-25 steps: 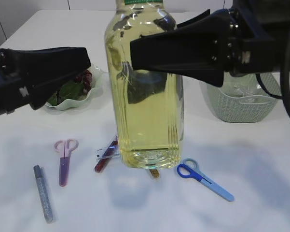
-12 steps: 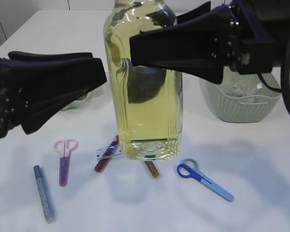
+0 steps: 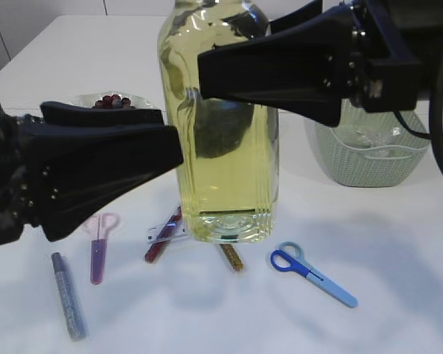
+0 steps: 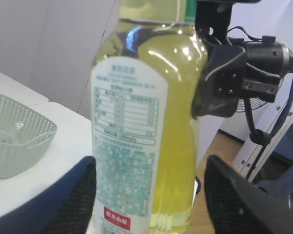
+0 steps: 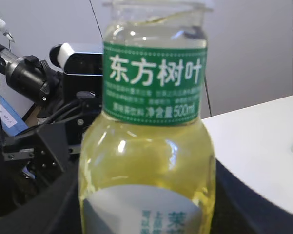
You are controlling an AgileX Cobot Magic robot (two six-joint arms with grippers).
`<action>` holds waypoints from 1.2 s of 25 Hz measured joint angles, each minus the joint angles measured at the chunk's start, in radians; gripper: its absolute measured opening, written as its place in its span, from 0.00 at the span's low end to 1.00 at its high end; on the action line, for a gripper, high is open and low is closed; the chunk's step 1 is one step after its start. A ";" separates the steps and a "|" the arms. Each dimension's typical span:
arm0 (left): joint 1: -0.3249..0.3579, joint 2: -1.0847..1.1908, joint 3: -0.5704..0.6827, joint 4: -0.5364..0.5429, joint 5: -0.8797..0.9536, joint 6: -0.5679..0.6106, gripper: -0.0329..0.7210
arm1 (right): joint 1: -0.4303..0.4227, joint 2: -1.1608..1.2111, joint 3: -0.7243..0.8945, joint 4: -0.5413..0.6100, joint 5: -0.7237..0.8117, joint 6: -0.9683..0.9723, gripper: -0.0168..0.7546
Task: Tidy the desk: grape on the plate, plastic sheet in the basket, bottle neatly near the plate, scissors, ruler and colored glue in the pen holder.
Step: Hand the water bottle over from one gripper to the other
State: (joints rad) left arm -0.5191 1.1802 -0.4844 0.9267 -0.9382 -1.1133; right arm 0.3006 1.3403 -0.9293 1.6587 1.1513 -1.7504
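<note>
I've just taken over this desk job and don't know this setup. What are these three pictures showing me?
The machine is two robot arms, each ending in a black two-fingered claw. One picture looks across the table from the front; the other two come from small cameras on each wrist, which is why the bottle fills them.

The right claw grips the bottle near its top. The left claw is open, with a finger on either side of the bottle.

On the table lie pink scissors, blue scissors, a grey glue pen and a red glue pen. Behind are a plate with grapes and a green basket.
</note>
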 joint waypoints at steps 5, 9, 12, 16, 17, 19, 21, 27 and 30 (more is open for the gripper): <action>0.000 0.081 0.000 -0.027 -0.060 -0.002 0.83 | 0.000 0.000 0.000 0.000 0.000 0.000 0.62; 0.000 0.125 0.000 -0.037 -0.109 -0.003 0.84 | 0.000 0.000 0.000 0.000 0.000 0.000 0.62; 0.000 0.154 0.000 -0.041 -0.134 -0.003 0.84 | 0.000 0.000 0.000 0.000 0.000 -0.002 0.62; 0.000 0.187 0.000 -0.065 -0.184 -0.003 0.84 | 0.000 0.000 0.000 0.000 0.000 -0.002 0.62; 0.000 0.193 0.000 -0.070 -0.192 -0.001 0.84 | 0.000 0.000 0.000 0.000 -0.004 -0.002 0.62; 0.000 0.207 -0.002 -0.071 -0.207 0.006 0.84 | 0.000 0.000 0.000 0.000 -0.006 -0.002 0.62; 0.000 0.223 -0.013 -0.071 -0.218 0.007 0.84 | 0.000 0.000 0.000 0.000 -0.008 -0.002 0.62; 0.000 0.277 -0.066 -0.061 -0.232 0.013 0.83 | -0.004 0.000 0.000 0.000 -0.031 -0.002 0.62; 0.000 0.305 -0.104 -0.039 -0.233 0.015 0.84 | -0.006 0.000 0.000 0.000 -0.044 -0.002 0.62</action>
State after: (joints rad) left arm -0.5195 1.4852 -0.5888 0.8878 -1.1714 -1.0978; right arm 0.2946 1.3403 -0.9293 1.6587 1.1074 -1.7519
